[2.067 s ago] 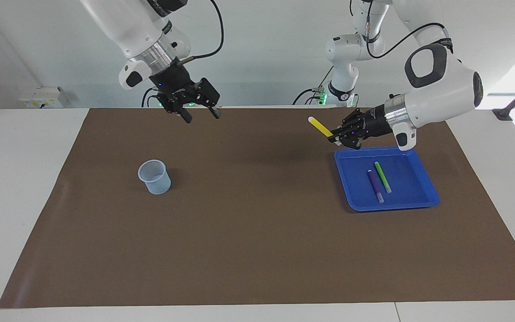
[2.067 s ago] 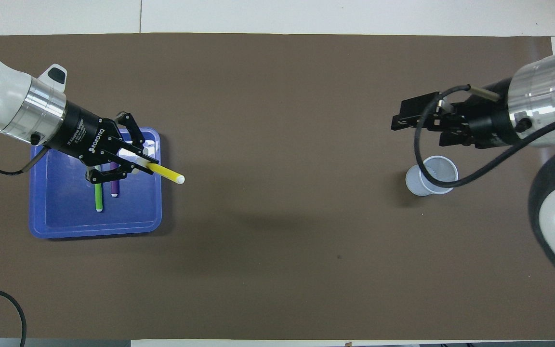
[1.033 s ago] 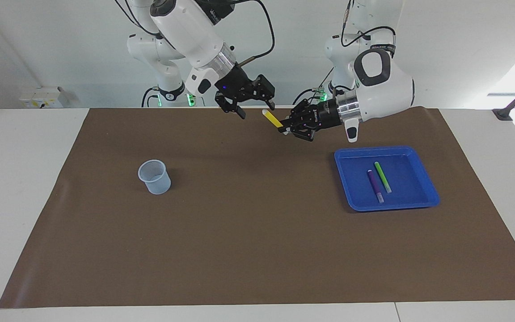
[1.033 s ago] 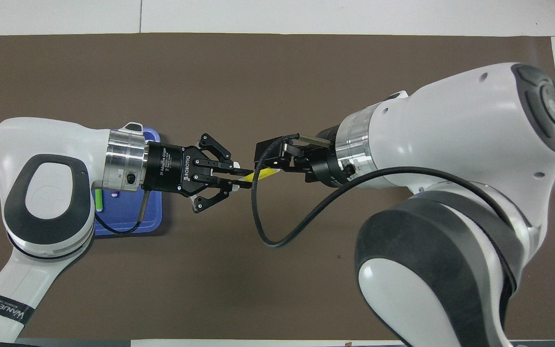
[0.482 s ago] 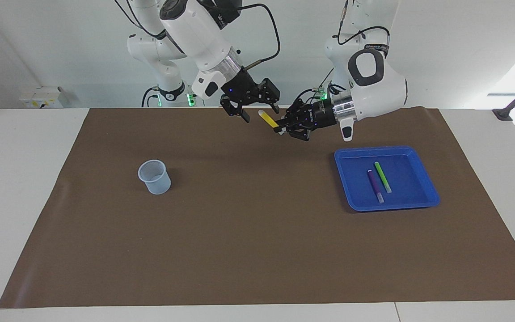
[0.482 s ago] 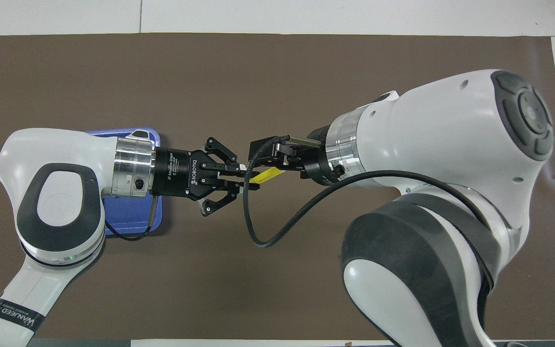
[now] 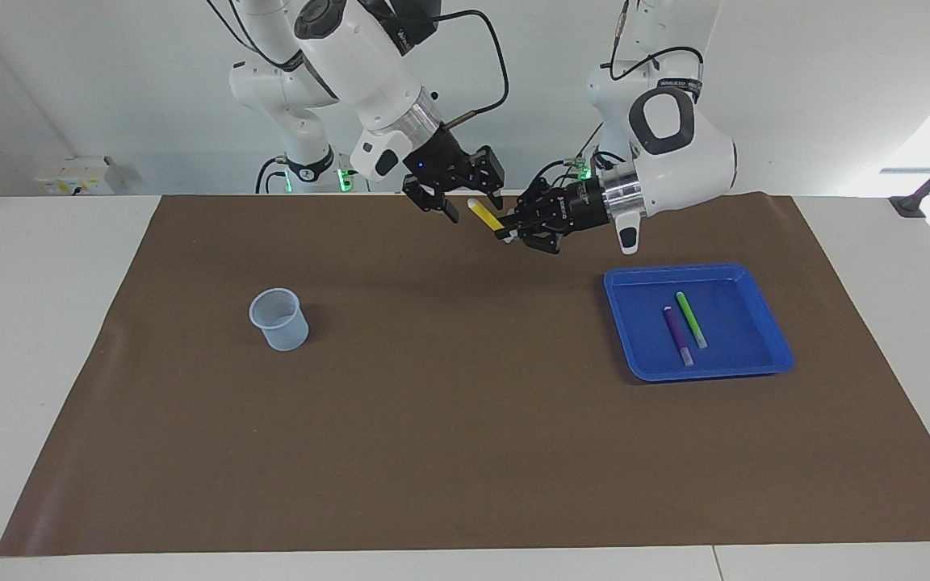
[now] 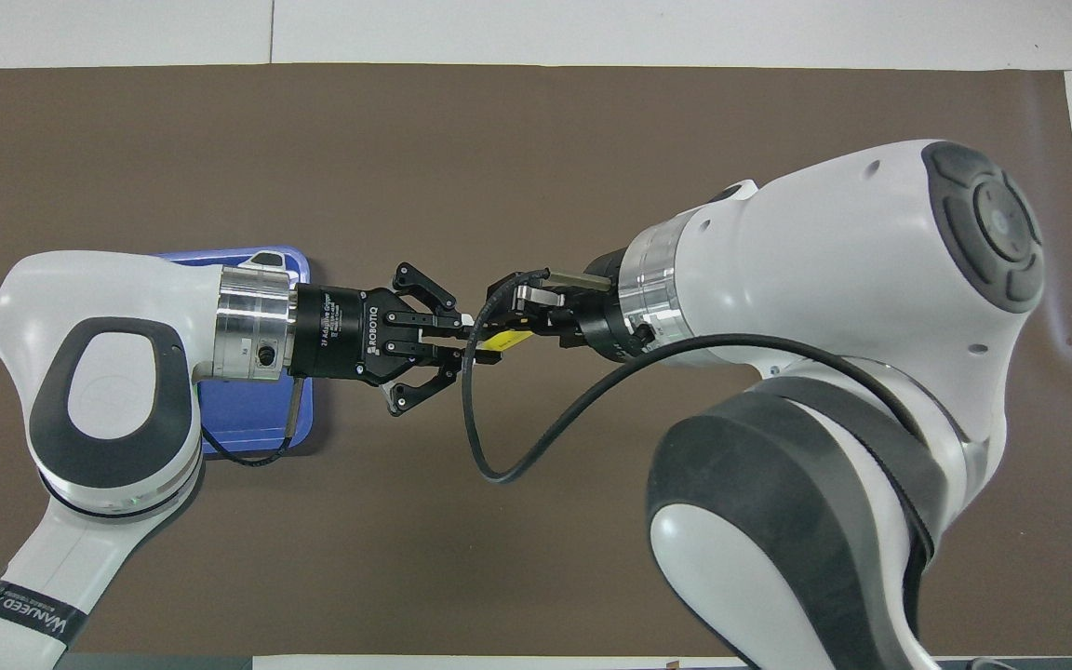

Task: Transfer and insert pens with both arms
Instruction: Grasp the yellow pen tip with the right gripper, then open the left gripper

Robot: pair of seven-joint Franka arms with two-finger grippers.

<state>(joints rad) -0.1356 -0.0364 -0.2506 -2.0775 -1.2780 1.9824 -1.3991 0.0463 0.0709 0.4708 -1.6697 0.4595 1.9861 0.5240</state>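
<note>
My left gripper [image 7: 507,233] is shut on the lower end of the yellow pen [image 7: 484,215] and holds it slanted in the air over the mat's middle. My right gripper [image 7: 472,202] is open, one finger on each side of the pen's free end. In the overhead view the two grippers meet tip to tip, the left gripper [image 8: 473,341] holding the yellow pen [image 8: 504,341] and the right gripper [image 8: 502,321] around it. The purple pen [image 7: 677,334] and the green pen [image 7: 691,319] lie side by side in the blue tray [image 7: 765,357].
A translucent cup [image 7: 279,319] stands upright on the brown mat [image 7: 465,452] toward the right arm's end; the right arm hides it in the overhead view. The left arm covers most of the tray [image 8: 252,434] there. Two smaller white columns with green lights stand at the robots' edge.
Both arms swung in over the mat's middle, the left carrying the yellow pen away from the tray. In the last half second the right gripper began to close on the pen.
</note>
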